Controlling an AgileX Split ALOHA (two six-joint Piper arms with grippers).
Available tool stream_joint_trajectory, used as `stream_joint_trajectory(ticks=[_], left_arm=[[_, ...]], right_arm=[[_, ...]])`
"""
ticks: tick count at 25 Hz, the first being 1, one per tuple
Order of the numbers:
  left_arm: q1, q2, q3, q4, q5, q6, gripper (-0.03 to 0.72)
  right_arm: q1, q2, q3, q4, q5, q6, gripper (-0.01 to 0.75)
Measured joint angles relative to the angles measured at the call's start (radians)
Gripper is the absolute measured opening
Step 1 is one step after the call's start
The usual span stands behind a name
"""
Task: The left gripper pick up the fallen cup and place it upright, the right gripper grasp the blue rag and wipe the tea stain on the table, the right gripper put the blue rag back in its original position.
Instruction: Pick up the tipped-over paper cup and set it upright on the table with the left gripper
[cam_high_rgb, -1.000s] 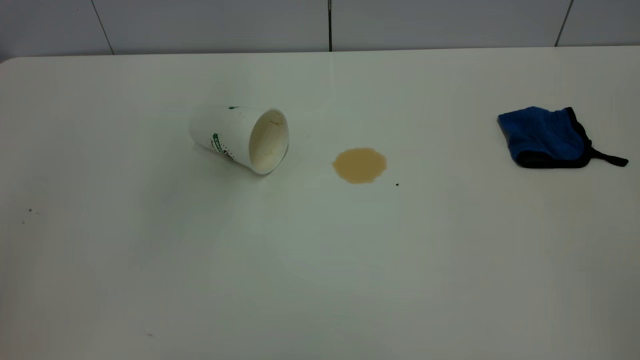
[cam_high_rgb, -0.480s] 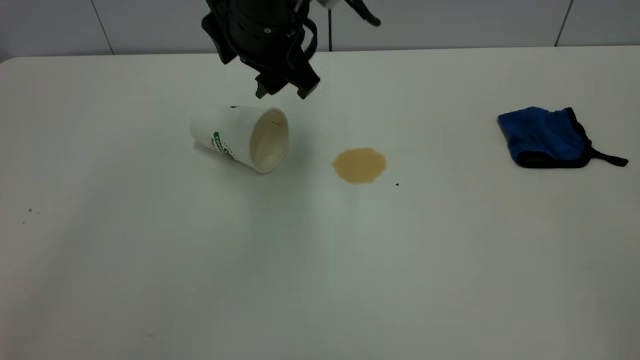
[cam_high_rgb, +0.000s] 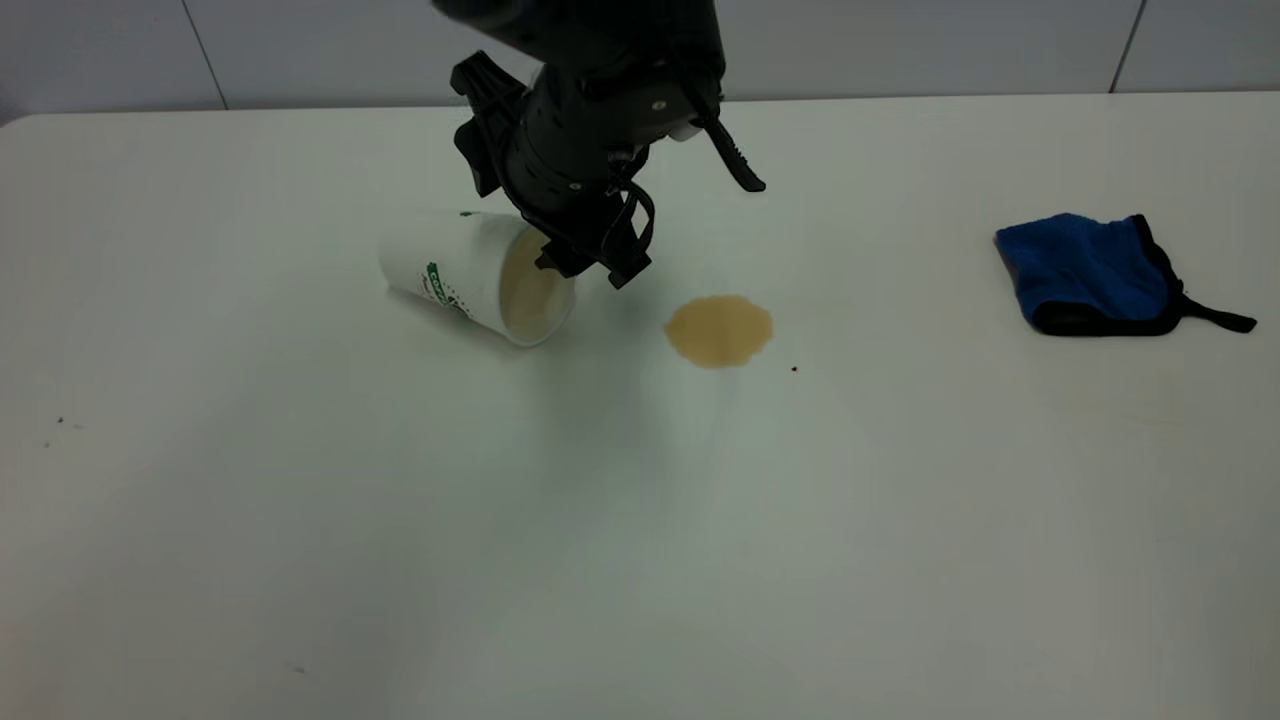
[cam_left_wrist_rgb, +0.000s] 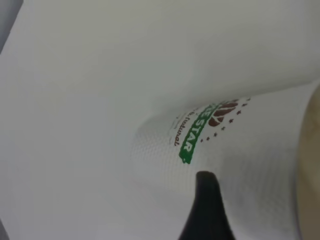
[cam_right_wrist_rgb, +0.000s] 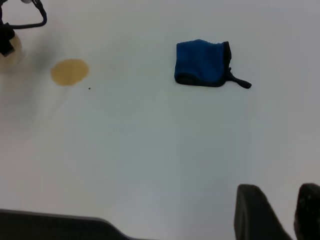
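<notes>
The white paper cup lies on its side on the table, its mouth turned toward the tea stain. My left gripper is down at the cup's mouth and open, one tip in front of the rim and the other just outside it. In the left wrist view a single dark finger shows against the cup wall below the green banner. The blue rag lies folded at the far right. My right gripper hovers open, well away from the rag and the stain.
A tiny dark speck sits just right of the stain. A tiled wall runs behind the table's back edge. The left arm reaches down from the top over the cup area.
The left arm came into view from the top and dropped to the cup's mouth. Cup, stain and rag have stayed put.
</notes>
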Motion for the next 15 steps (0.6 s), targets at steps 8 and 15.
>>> stream_joint_trajectory(ticks=[8,15], left_arm=[[0.030,0.065,-0.001,0.123,0.038,-0.081,0.486],[0.073,0.061,-0.005,0.171,0.083,-0.084,0.077]], right_arm=[[0.000,0.000,0.000,0.000,0.000,0.000,0.238],[0.000,0.000,0.000,0.000,0.000,0.000,0.238]])
